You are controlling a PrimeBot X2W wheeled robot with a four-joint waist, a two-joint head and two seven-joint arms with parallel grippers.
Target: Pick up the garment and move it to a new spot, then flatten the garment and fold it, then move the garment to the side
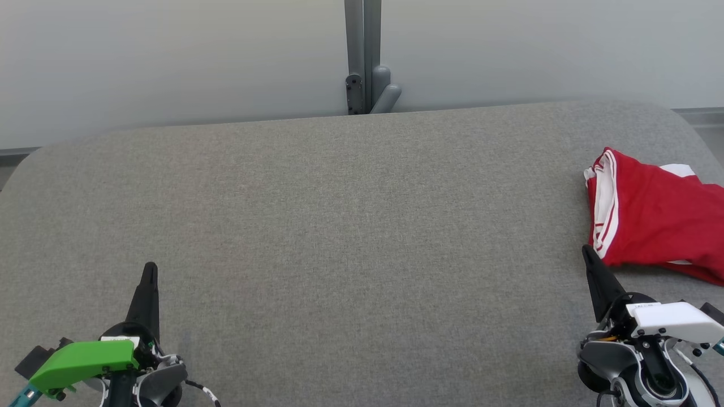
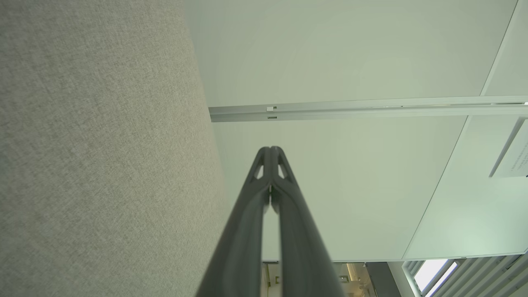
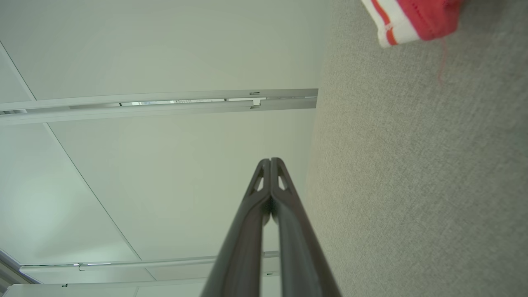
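Note:
The garment [image 1: 656, 217] is red with white trim and lies folded at the right edge of the grey fabric table [image 1: 350, 226], partly cut off by the frame. A corner of the garment [image 3: 412, 20] shows at the top of the right wrist view. My right gripper [image 1: 588, 251] is shut and empty, its tip just below the garment's lower left hem; whether it touches the cloth I cannot tell. In its own wrist view the right gripper [image 3: 270, 161] has its fingers pressed together. My left gripper [image 1: 150, 267] is shut and empty at the lower left, far from the garment, its fingers [image 2: 270, 149] also together.
A pale wall with a grey metal post [image 1: 365, 56] stands behind the table's far edge. The broad grey surface stretches between the two grippers. The table's rounded corners fall away at the far left and far right.

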